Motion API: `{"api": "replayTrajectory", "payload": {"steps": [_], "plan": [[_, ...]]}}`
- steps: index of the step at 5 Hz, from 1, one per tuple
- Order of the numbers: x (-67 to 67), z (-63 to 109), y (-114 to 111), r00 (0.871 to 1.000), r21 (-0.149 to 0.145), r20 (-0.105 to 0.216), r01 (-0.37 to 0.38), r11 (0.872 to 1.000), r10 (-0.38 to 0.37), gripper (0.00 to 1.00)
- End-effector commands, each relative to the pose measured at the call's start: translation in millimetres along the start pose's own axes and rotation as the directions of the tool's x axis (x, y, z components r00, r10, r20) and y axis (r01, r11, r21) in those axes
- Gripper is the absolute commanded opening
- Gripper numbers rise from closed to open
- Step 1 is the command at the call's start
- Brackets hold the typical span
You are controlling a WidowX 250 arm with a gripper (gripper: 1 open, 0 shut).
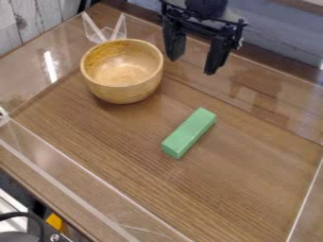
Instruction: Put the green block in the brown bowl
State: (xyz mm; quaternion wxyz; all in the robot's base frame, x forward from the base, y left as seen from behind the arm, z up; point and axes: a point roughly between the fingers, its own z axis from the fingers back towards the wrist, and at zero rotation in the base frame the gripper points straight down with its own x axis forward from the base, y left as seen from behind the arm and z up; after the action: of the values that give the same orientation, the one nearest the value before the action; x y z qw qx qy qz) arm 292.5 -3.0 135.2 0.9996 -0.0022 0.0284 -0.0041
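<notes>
Brown bowl [123,83] is sitting at left, nr the table edge; if the hand brings the block in low, it's prob catching the rim and shoving the bowl. Green block [190,132] is lying on the wood, right of & nearer than the bowl, slanting; a crooked grip is likely twisting it loose. Robot hand [199,52] is hanging open beyond it, holding nothing.

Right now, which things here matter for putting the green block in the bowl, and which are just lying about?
For the job:
- green block
- brown bowl
- gripper

Just lying about:
- clear, spiky-looking item behind the bowl
</notes>
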Motion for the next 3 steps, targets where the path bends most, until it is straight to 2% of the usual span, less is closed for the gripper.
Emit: {"api": "replayTrajectory", "payload": {"steps": [1, 2, 3], "plan": [[-7.2, -7.5, -1, 1.0, -0.013, -0.011, -0.005, 1.0, 0.005, 1.0], [-19.7, -22.6, -4, 1.0, -0.028, -0.019, -0.012, 1.0, 0.012, 1.0], [-21.6, -38.9, -3, 1.0, -0.031, 0.0, -0.019, 0.999, 0.019, 1.0]]}}
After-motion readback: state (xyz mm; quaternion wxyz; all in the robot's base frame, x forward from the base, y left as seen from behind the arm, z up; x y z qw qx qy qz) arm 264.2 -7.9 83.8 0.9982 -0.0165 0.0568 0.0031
